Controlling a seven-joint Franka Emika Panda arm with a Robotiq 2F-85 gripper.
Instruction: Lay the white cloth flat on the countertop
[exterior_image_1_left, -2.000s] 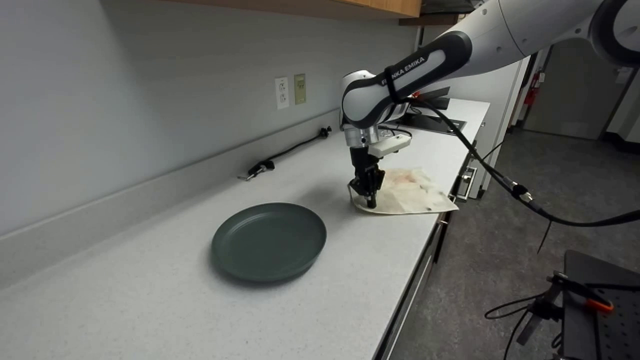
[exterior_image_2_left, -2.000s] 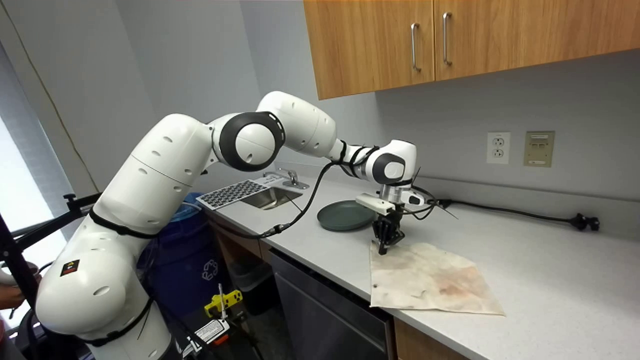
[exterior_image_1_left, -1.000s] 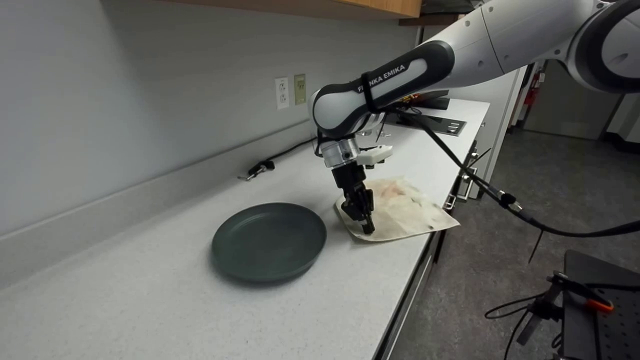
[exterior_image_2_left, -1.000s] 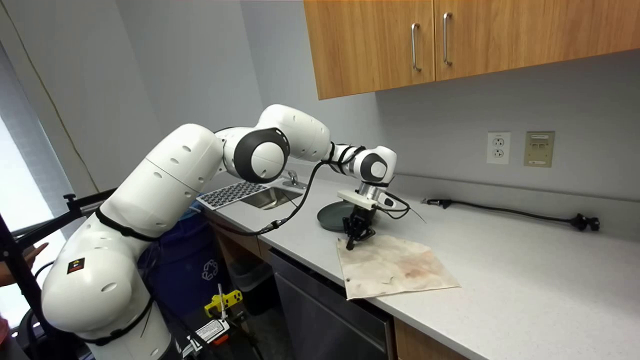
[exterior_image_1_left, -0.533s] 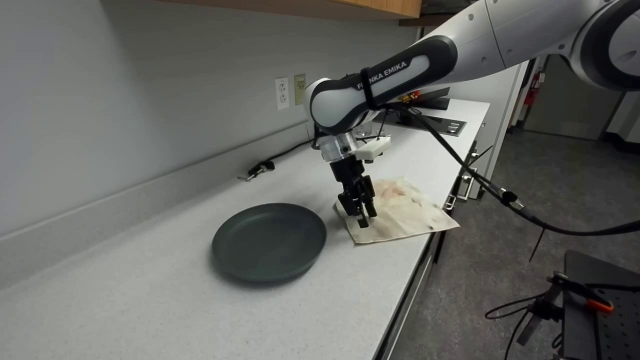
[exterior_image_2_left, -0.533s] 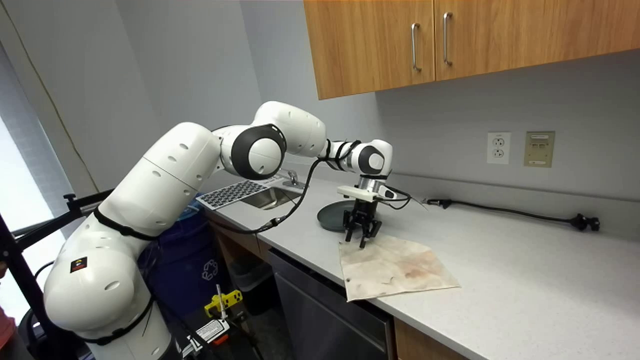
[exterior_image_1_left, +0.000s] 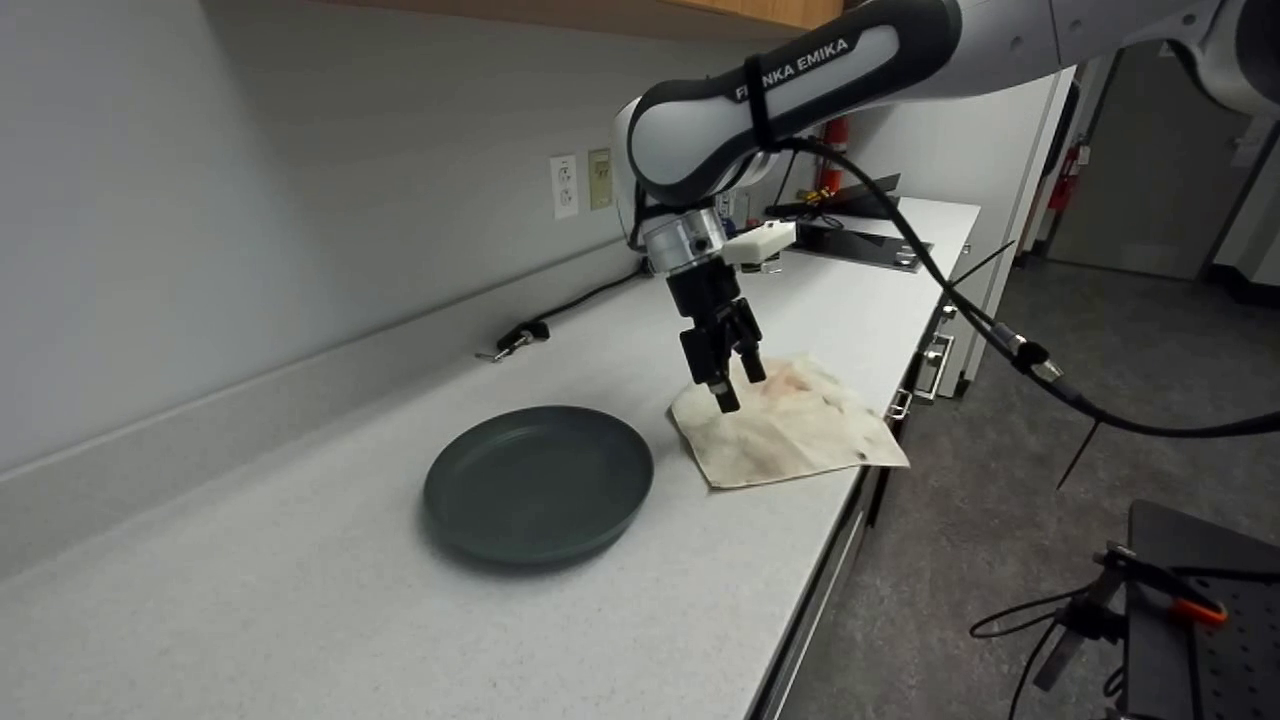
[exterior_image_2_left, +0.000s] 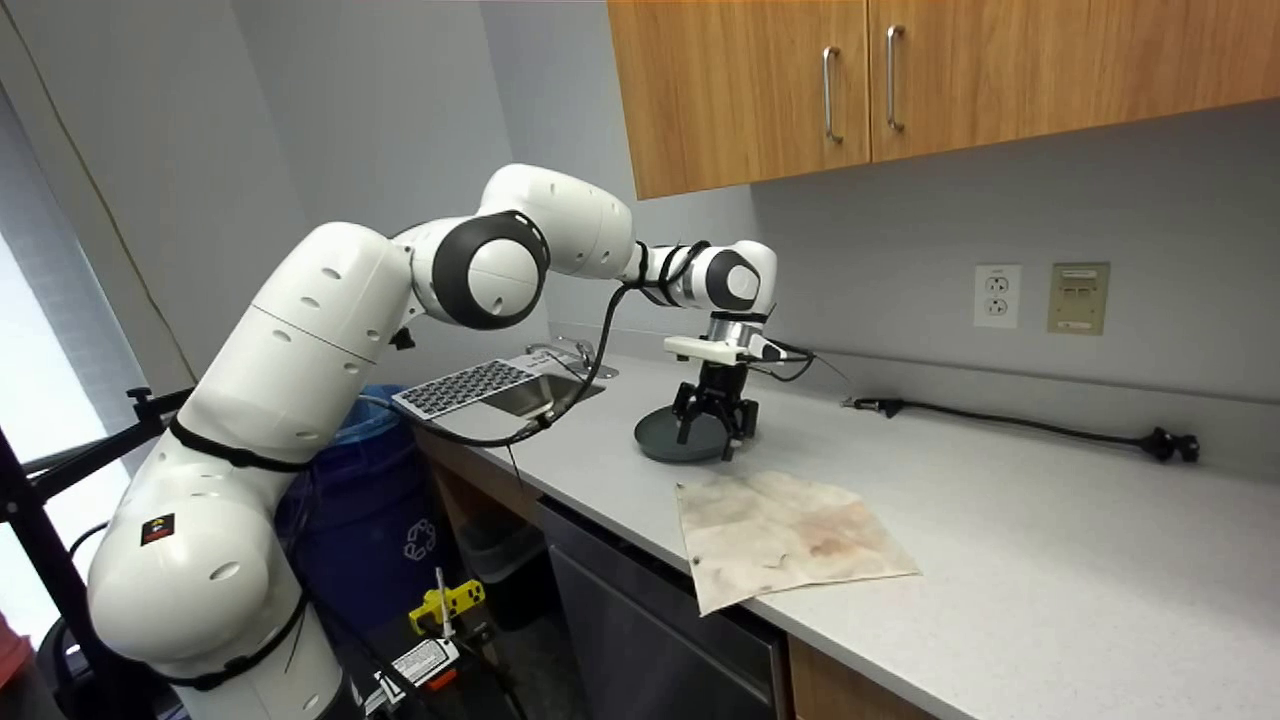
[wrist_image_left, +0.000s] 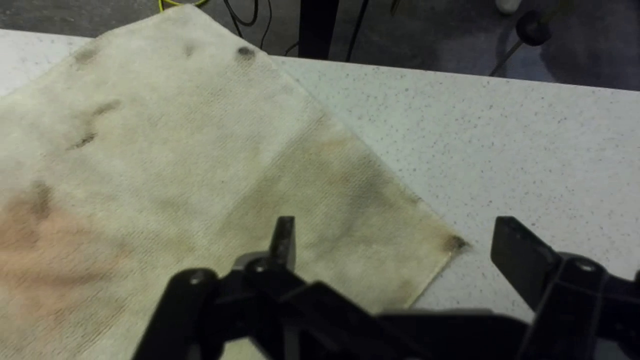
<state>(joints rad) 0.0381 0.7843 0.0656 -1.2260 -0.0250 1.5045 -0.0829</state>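
Observation:
The white cloth (exterior_image_1_left: 800, 430) lies spread on the countertop (exterior_image_1_left: 600, 640), stained and with shallow creases. One of its corners pokes out past the counter's front edge, as the cloth (exterior_image_2_left: 790, 530) shows in an exterior view. Above the corner nearest the plate hovers my gripper (exterior_image_1_left: 742, 390), apart from the fabric. Seen in the wrist view, the gripper (wrist_image_left: 392, 225) has its fingers (wrist_image_left: 283, 242) spread wide. The dark-stained corner of the cloth (wrist_image_left: 360, 225) appears below and between them, and nothing is held.
A dark green round plate (exterior_image_1_left: 540, 485) sits on the counter close to the cloth. Along the backsplash lies a black cable (exterior_image_2_left: 1020, 428). Further along are a sink (exterior_image_2_left: 530, 398) and, at the opposite end, a black cooktop (exterior_image_1_left: 860, 250). Wooden cabinets (exterior_image_2_left: 750, 100) hang overhead.
The cloth was pulled toward the plate with the gripper shut at its corner. Since then the jaws have opened, the corner has dropped down, and the gripper has risen.

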